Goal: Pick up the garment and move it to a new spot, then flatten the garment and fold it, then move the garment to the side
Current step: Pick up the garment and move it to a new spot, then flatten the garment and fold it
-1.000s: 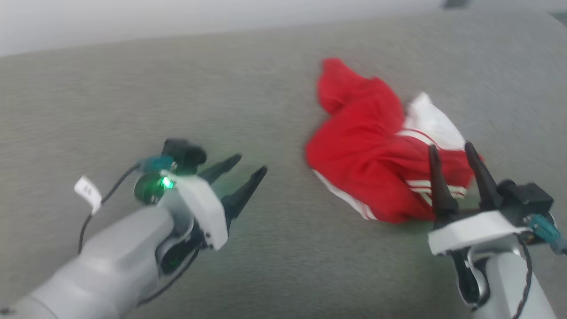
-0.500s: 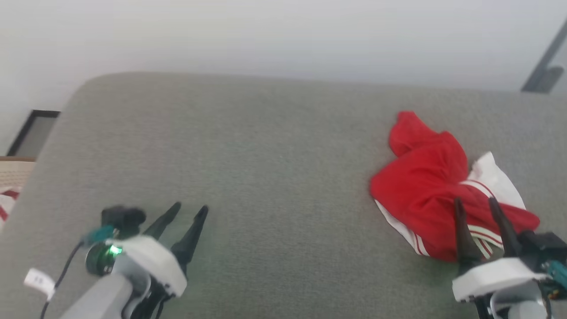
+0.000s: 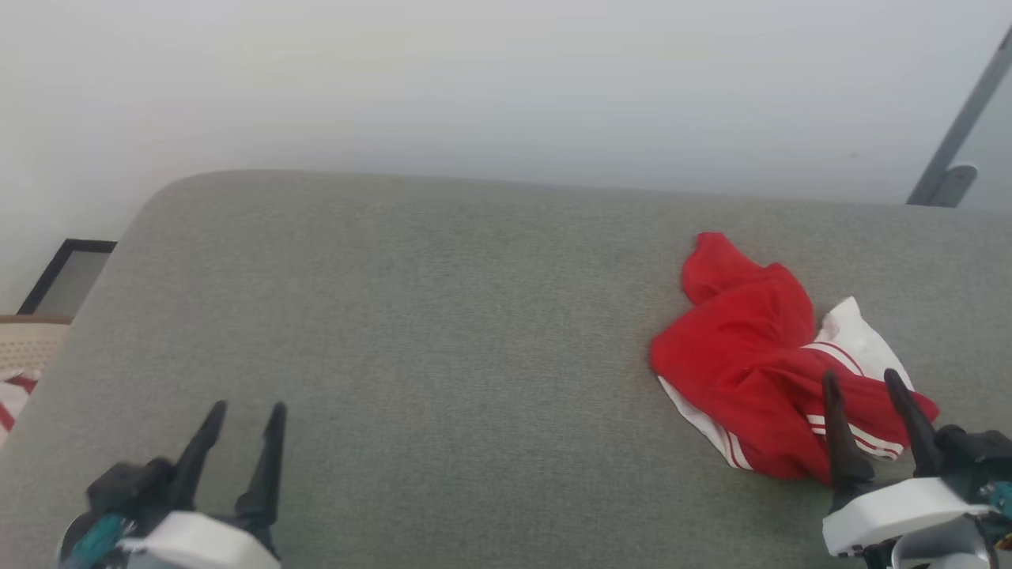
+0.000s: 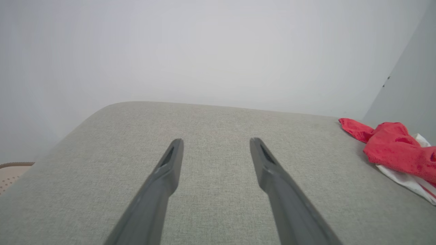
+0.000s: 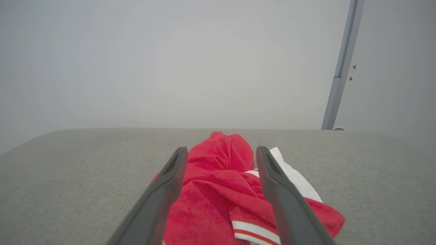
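The left gripper [image 3: 247,407] has drawn back, parted and empty, while the right gripper [image 3: 860,378], equally wide and empty, seems poised at the crumpled red-and-white jersey garment [image 3: 759,363], pickup unstarted.

Grey woven upholstered surface [image 3: 443,332], rounded far-left corner. Plain white wall [image 3: 474,87] behind. Slanted grey metal post [image 3: 961,118], far right. Beige perforated basket [image 3: 28,344], left edge.

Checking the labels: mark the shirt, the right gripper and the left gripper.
shirt [image 3: 743,348], head view, on its bunched red middle.
right gripper [image 3: 861,377], head view, midway between its fingertips.
left gripper [image 3: 247,408], head view, midway between its fingertips.
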Available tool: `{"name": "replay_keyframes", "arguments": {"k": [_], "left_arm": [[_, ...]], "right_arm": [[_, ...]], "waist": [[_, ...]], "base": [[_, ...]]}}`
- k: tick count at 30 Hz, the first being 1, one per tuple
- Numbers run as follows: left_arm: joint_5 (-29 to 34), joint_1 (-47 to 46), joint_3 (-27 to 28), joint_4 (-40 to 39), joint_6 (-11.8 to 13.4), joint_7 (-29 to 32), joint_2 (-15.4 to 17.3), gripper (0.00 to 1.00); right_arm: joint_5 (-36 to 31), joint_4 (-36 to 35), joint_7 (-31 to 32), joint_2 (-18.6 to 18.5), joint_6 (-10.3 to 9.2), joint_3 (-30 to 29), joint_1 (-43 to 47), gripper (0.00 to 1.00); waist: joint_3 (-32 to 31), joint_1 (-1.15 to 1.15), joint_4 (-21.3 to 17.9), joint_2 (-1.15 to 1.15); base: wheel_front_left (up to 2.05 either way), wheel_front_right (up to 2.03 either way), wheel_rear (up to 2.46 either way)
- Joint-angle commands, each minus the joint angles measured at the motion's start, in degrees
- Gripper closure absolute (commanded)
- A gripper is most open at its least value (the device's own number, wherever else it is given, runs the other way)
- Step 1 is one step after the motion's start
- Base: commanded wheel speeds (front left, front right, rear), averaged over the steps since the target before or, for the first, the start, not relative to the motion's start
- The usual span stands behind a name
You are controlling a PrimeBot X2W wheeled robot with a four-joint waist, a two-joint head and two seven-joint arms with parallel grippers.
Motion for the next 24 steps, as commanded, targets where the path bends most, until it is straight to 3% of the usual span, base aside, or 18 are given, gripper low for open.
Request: {"name": "replay_keyframes", "arguments": {"k": [1, 5, 11, 24], "left_arm": [[0.6, 0.8, 0.4, -0.4, -0.1, -0.3, -0.2, 0.0], [5.6, 4.0, 5.2, -4.1, -0.9, -0.3, -2.5, 0.0], [8.1, 5.4, 8.7, -4.9, -2.0, -0.3, -5.3, 0.0], [9.4, 4.9, 9.9, -5.0, -2.6, -0.3, -7.6, 0.0]], "right_arm": [[0.0, -0.2, -0.1, -0.1, 0.0, 0.0, -0.5, 0.0], [-0.1, -1.3, -0.1, -0.6, 0.0, 0.4, -1.4, 0.0], [-0.2, -1.5, -0.1, -1.1, 0.0, 1.2, -2.0, 0.0], [-0.8, -1.4, -0.1, -0.8, 0.0, 1.9, -2.7, 0.0]], "waist": [[0.0, 0.0, -0.3, 0.01], [0.3, 0.0, -1.0, 0.01], [0.9, 0.0, -1.3, 0.01], [1.3, 0.0, -2.0, 0.01]], "base": [[0.0, 0.0, 0.0], [0.0, 0.0, 0.0], [0.0, 0.0, 0.0], [0.0, 0.0, 0.0]]}}
